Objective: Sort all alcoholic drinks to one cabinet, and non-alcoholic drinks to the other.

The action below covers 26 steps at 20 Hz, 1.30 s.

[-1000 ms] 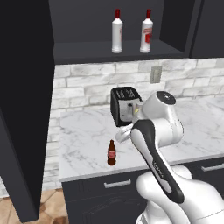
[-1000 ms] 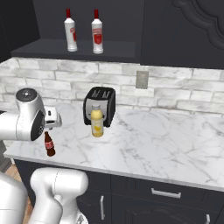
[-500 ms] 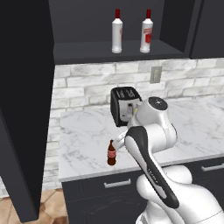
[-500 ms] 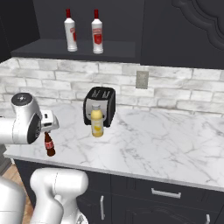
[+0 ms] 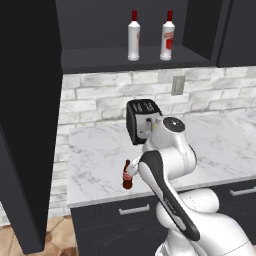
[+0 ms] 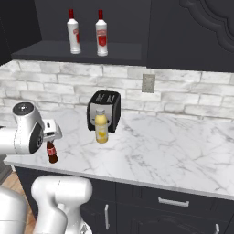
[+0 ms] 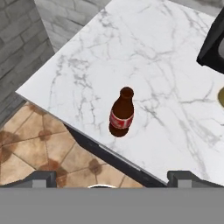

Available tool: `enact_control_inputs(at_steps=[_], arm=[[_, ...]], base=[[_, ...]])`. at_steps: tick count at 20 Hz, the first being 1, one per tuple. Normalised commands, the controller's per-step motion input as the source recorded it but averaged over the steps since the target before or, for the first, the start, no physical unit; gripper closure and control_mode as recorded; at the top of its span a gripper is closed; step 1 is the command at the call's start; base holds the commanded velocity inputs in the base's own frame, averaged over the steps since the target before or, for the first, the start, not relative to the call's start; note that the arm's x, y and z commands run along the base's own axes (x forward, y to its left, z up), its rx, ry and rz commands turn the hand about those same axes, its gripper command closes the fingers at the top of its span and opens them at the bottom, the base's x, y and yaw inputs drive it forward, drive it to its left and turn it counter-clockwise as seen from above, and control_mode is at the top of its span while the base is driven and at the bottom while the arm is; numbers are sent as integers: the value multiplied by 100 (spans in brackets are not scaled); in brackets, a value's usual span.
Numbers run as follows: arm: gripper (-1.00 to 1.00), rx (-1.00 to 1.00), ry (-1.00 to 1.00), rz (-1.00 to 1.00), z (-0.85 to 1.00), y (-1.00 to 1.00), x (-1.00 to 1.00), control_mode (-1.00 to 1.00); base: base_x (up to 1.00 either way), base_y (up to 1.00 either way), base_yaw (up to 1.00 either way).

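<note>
The arm has swung lower and further over the front edge of the worktop (image 6: pixel 151 155) in the past second, and the gripper (image 7: pixel 111 177) now hangs open above the brown bottle (image 7: pixel 122 113), which stands upright mid-frame in the hand view, untouched, close to the worktop's edge. That reads as lining up for a grasp. The two white bottles (image 5: pixel 133 36) already stand on the shelf at upper centre. The juice bottle (image 6: pixel 101 128) stands in front of the toaster (image 6: pixel 104 108), mid-frame. Both soft drinks, I reckon, still need moving to the other cabinet.
</note>
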Motion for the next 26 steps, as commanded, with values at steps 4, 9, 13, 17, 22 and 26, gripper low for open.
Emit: enact_control_inputs(at_steps=[4, 9, 13, 17, 22, 26], arm=[[-100, 0, 0, 0, -26, 8, 11, -100], [-100, 0, 1, 0, -23, 6, 14, -100], [-100, 0, 3, 0, -18, 11, 18, -100], [-100, 0, 3, 0, -16, 11, 15, -100], [-100, 0, 2, 0, -16, 7, 19, -100], [-100, 0, 1, 0, -11, 2, 21, -100]], base=[[0, 0, 0], [0, 0, 0], [0, 0, 0], [0, 0, 0], [0, 0, 0], [0, 0, 0]])
